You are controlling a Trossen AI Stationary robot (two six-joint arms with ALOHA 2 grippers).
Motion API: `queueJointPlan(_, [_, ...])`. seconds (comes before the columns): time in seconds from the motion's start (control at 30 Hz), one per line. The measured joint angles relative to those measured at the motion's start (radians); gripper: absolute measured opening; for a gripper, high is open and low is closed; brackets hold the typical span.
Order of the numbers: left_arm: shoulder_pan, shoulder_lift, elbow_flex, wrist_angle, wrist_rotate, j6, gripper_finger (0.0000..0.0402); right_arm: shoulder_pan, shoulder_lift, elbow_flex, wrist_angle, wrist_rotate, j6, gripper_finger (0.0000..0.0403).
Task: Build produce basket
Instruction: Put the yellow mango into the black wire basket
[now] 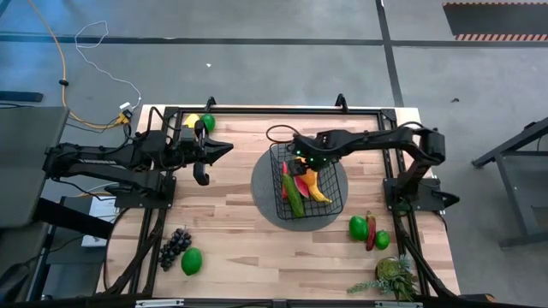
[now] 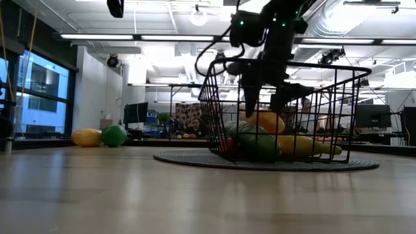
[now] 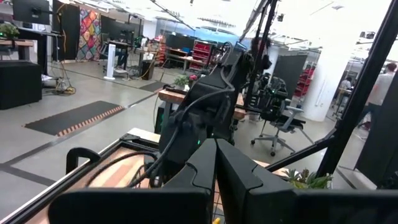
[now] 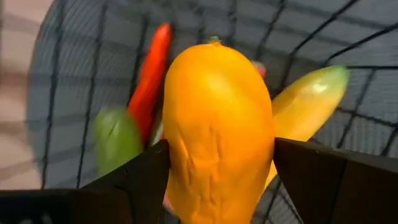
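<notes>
the basket [image 1: 329, 198] sits on a round grey mat [image 1: 264, 192] mid-surface, holding produce, while the right gripper [image 4: 214, 165] reaches down into it with jaws clamped on an orange-yellow fruit [image 4: 217, 118], and the left gripper [image 1: 224, 148] waits apart, jaws together.

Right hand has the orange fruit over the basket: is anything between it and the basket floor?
Yes. Directly under the orange fruit, held in the right hand, lie a red chili, a banana and a green piece, already in the basket. It would land on them.
</notes>
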Motion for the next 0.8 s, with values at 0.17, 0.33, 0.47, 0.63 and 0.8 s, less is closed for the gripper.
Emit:
queueJointPlan(0.17, [0.000,0.000,0.000,-0.012,0.000,0.022,0.0003,0.000,0.020,0.002,-0.005,0.124,0.163,0.0252])
queueJointPlan(0.33, [0.000,0.000,0.000,-0.033,0.000,0.023,0.0003,0.000,0.020,0.002,-0.008,0.135,0.261,0.0252])
queueJointPlan(0.47, [0.000,0.000,0.000,-0.038,0.000,0.023,0.0003,0.000,0.020,0.002,-0.005,0.143,0.241,0.0252])
queueJointPlan(0.63, [0.000,0.000,0.000,-0.038,0.000,0.023,0.0003,0.000,0.021,0.001,-0.006,0.140,0.272,0.0252])
queueJointPlan(0.8, [0.000,0.000,0.000,-0.038,0.000,0.023,0.0003,0.001,0.021,0.000,-0.003,0.118,0.195,0.0252])
